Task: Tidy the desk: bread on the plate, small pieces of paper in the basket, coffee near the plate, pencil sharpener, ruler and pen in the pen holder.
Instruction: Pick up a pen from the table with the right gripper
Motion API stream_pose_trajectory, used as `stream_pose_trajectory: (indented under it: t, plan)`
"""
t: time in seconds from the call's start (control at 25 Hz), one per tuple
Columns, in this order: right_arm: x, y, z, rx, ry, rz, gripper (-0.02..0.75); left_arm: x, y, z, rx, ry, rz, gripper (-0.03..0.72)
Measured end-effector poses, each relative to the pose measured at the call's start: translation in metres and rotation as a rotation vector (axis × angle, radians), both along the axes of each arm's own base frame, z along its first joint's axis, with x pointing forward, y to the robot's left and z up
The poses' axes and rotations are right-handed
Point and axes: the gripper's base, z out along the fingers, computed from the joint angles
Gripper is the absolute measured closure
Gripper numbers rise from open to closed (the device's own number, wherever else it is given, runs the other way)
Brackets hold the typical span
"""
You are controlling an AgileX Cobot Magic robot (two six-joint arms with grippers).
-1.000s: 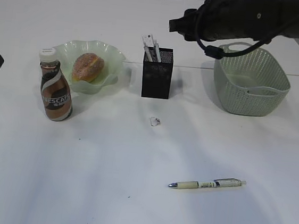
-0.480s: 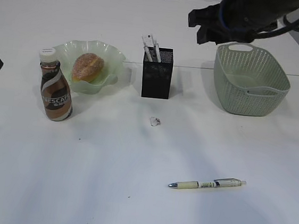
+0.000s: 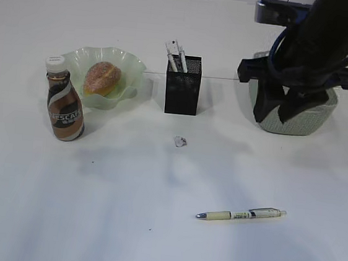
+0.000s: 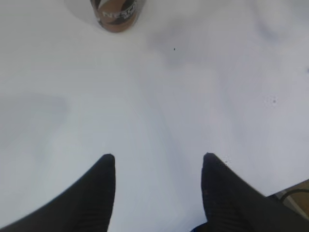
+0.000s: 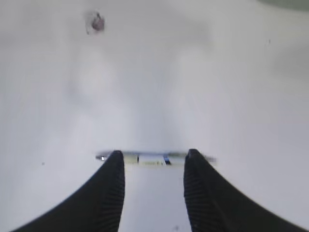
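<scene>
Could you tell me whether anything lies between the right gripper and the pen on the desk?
Nothing visible does. The right gripper, jaws open, hangs above the pen with only bare desk around; the paper wad lies well off.

Bright, even overhead light washes the white desk (image 3: 120,224) almost flat, with only soft grey shadows beside the pen holder (image 3: 183,85) and coffee bottle (image 3: 65,100). The exterior view is sharp, though the dark right arm (image 3: 313,51) shows little detail. The right wrist view is blurred: the pen (image 5: 154,157) and paper scrap (image 5: 97,22) smear. The left wrist view is soft, faintly mottled with shadow.
</scene>
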Motion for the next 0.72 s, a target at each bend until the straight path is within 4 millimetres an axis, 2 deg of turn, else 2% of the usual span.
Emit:
stream_pose_trajectory:
  t: [0.4,0.48,0.64,0.72]
  plan:
    - [-0.006,-0.001,-0.001,0.004,0.074,-0.068,0.398,-0.007,0.001,-0.003,0.021,0.083,-0.015,0.287]
    - [-0.006,-0.001,-0.001,0.007,0.079,-0.093,0.365,-0.009,0.002,-0.004,0.026,0.104,-0.017,0.287]
    - [-0.006,-0.004,-0.001,-0.003,0.078,-0.167,0.222,-0.012,0.002,-0.005,0.034,0.134,-0.02,0.287]
    - [-0.006,-0.004,-0.001,-0.004,0.077,-0.171,0.214,-0.013,0.003,-0.005,0.038,0.149,-0.022,0.287]
